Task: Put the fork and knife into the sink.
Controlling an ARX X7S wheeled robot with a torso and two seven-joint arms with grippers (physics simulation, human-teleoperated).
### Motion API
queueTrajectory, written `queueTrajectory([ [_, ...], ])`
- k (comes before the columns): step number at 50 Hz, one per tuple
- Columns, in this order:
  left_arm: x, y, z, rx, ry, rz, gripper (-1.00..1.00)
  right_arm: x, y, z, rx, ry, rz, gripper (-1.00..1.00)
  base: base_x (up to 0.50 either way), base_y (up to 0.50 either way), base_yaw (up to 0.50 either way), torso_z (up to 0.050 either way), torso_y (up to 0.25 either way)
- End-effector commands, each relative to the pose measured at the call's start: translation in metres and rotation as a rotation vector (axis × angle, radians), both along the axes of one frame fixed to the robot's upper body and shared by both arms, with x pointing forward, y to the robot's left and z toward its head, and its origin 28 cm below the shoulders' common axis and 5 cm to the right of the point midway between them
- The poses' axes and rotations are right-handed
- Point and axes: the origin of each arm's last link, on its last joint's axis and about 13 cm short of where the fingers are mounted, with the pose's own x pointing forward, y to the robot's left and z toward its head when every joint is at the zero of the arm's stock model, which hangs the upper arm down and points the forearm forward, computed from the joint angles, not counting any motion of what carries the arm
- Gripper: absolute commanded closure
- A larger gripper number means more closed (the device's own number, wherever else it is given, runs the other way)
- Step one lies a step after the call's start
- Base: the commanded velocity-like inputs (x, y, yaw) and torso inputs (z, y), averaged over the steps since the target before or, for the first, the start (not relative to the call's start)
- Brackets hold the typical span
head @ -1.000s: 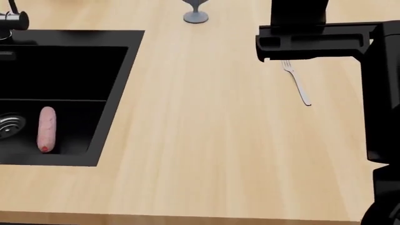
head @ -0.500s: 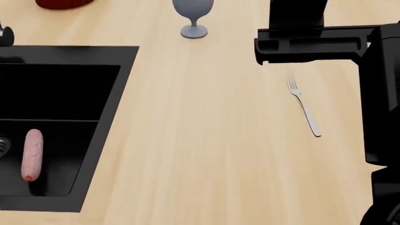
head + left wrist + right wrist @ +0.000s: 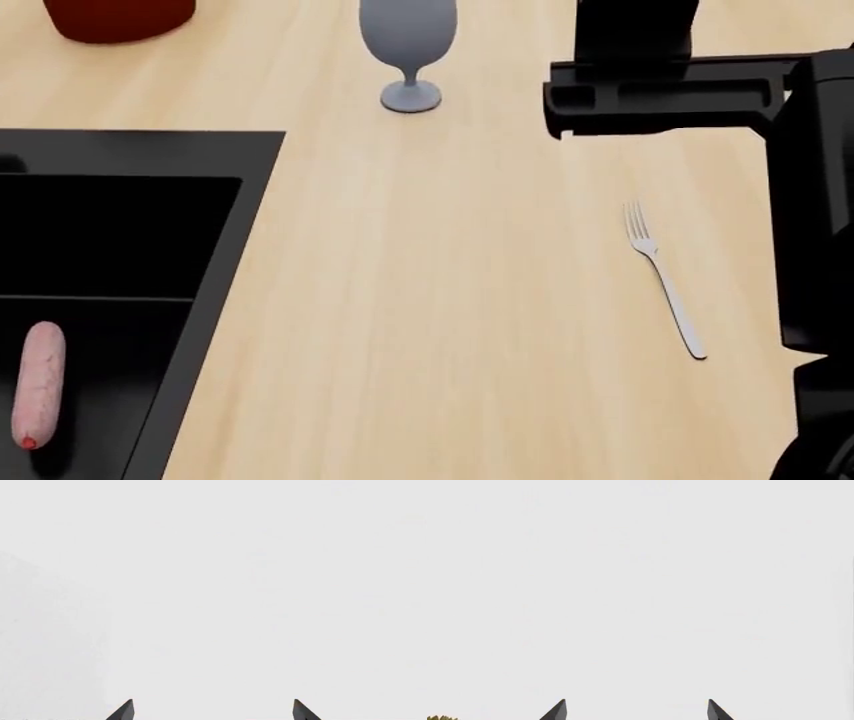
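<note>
The silver fork (image 3: 663, 277) lies flat on the wooden counter (image 3: 441, 300) at the right of the head view, tines pointing away from me. The black sink (image 3: 120, 300) fills the left side, with a pink sausage (image 3: 36, 397) in its basin. The knife is out of view. My right arm's black body (image 3: 667, 90) hangs above and beyond the fork. My left gripper (image 3: 212, 711) and my right gripper (image 3: 636, 711) each show two dark fingertips set wide apart against a blank pale background, with nothing between them.
A grey wine glass (image 3: 410, 45) stands on the counter at the back, with a red object (image 3: 118, 17) at the far left back. The black robot body (image 3: 821, 250) runs down the right edge of the head view.
The head view has shifted: the fork, glass and sink all slid downward in the picture, and the sink moved left. The red object has come into sight. The fork itself still lies on the counter.
</note>
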Motion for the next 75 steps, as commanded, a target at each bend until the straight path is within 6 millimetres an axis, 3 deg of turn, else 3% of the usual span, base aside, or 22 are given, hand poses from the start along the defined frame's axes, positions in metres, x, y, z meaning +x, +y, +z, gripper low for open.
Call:
queueTrajectory([
  [1, -0.001, 0.002, 0.001, -0.024, -0.006, 0.002, -1.0, 0.002, -0.001, 0.003, 0.026, -0.007, 0.02, -1.0, 0.0, 0.0, 0.0, 0.0, 0.0],
  [10, 0.001, 0.004, 0.0, -0.026, 0.002, 0.005, -1.0, 0.014, -0.003, 0.008, 0.036, 0.116, 0.026, -1.0, 0.0, 0.0, 0.0, 0.0, 0.0],
  [33, 0.004, 0.001, -0.002, -0.011, 0.016, 0.012, -1.0, 0.1, -0.037, -0.006, 0.149, 0.559, -0.075, -1.0, 0.0, 0.0, 0.0, 0.0, 0.0],
  [46, 0.005, 0.0, -0.004, -0.003, 0.022, 0.013, -1.0, 0.112, -0.034, -0.01, 0.158, 0.741, 0.011, -1.0, 0.0, 0.0, 0.0, 0.0, 0.0],
  [75, 0.008, -0.001, -0.005, 0.004, 0.03, 0.022, -1.0, 0.129, -0.035, -0.043, 0.132, 0.871, 0.047, -1.0, 0.0, 0.0, 0.0, 0.0, 0.0],
])
